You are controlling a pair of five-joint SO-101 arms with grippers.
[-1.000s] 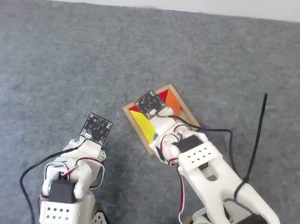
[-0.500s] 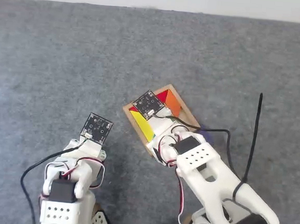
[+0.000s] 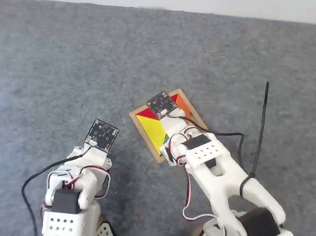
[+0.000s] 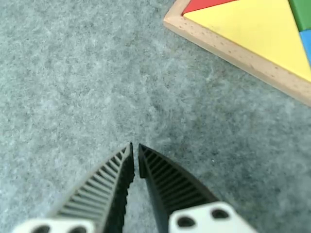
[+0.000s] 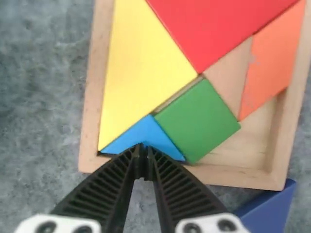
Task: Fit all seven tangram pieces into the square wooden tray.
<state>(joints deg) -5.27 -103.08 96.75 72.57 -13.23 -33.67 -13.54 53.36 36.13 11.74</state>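
We had bare carpet (image 3: 70, 51) all along the tray's (image 5: 92, 97) far and left sides in the high view, so easy ways in there. The right arm (image 3: 219, 172) hung over the near edge. Its cable (image 3: 260, 131) stood up on the right, and a navy piece (image 5: 269, 206) sat just outside one corner.

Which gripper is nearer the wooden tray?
Right. The right gripper is over the wooden tray's rim, at the blue triangle; the left gripper is over carpet, apart from it.
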